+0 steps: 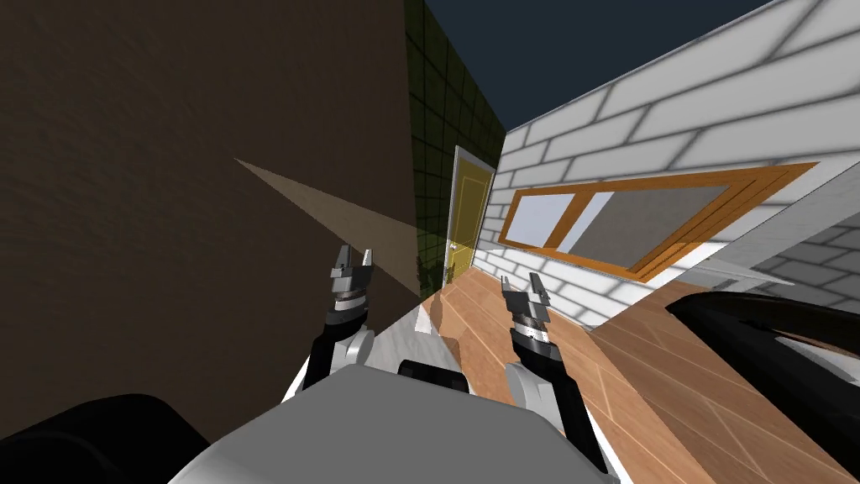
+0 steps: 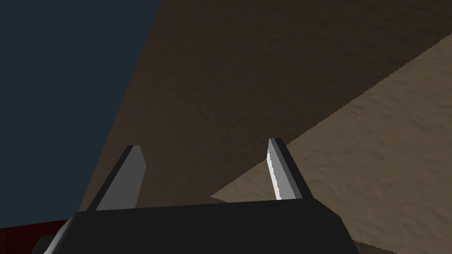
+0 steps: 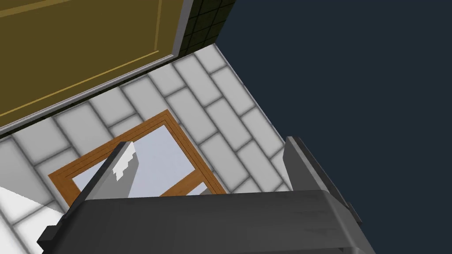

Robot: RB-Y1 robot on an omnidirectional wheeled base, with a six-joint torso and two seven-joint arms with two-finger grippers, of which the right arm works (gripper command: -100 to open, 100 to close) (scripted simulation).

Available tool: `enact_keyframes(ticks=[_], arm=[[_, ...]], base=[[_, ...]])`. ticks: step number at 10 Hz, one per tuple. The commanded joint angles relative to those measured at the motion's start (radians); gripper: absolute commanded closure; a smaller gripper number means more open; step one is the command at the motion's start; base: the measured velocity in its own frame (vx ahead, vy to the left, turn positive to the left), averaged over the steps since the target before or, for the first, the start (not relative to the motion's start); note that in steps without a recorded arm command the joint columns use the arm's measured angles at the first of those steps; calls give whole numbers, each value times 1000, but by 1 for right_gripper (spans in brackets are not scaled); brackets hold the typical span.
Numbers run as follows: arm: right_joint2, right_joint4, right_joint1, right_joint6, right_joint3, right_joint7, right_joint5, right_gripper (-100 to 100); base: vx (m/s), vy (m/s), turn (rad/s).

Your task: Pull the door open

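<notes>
Left claw (image 1: 353,260) raised close in front, blades standing apart, facing a flat brown wall (image 1: 168,168) crossed by a paler lit wedge. Right claw (image 1: 523,287) held beside it at about the same reach, over the near part of the wooden floor (image 1: 672,378). Blades likewise apart, aimed toward a white brick wall (image 1: 672,109) and its window (image 1: 638,220) in an orange-brown frame.

Door (image 1: 467,214) located at the far end of the floor, well apart from both claws, between a dark green tiled wall (image 1: 437,126) and the brick wall. Yellow, panelled, set in a pale frame. Long axis upright, allowing for the slant shared by the whole head view. Broad face turned back along the floor toward the claws. Small pale handle (image 1: 451,245) on the edge next to the tiled wall, roughly at mid-height. Neither claw touching door or handle. Latched or merely resting in the frame: cannot tell.
</notes>
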Motion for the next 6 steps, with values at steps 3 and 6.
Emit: enact_keyframes(ticks=[3, 6], arm=[[-21, 77, -19, -18, -4, -72, -30, -100], [-35, 132, -31, -33, -6, -119, -50, -100]], base=[[86, -76, 216], [55, -67, 175]])
